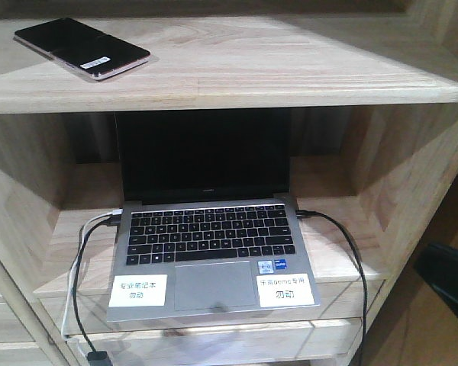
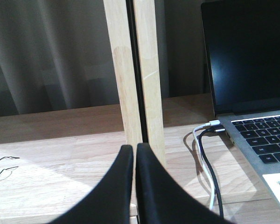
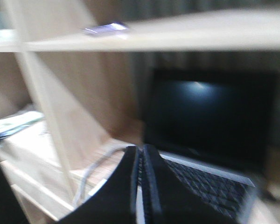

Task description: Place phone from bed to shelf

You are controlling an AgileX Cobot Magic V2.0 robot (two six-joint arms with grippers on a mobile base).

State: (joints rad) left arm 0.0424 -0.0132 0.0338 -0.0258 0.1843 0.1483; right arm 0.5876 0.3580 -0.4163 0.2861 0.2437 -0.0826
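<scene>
Front view is sharp, evenly lit; the shelf (image 1: 237,65) shadows the bay beneath. Beyond the right gripper (image 3: 141,151), everything is motion-blurred.

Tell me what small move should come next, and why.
Probably just back the right tool away and stop. The phone already lies flat on the shelf above the laptop, and both tools, including the left tool, look shut and empty.

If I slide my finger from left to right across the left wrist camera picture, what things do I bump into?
Thin tangle of dark wire → closed black fingers of the left gripper, with the upright wooden posts rising just behind them → white and black cables → open laptop.
</scene>
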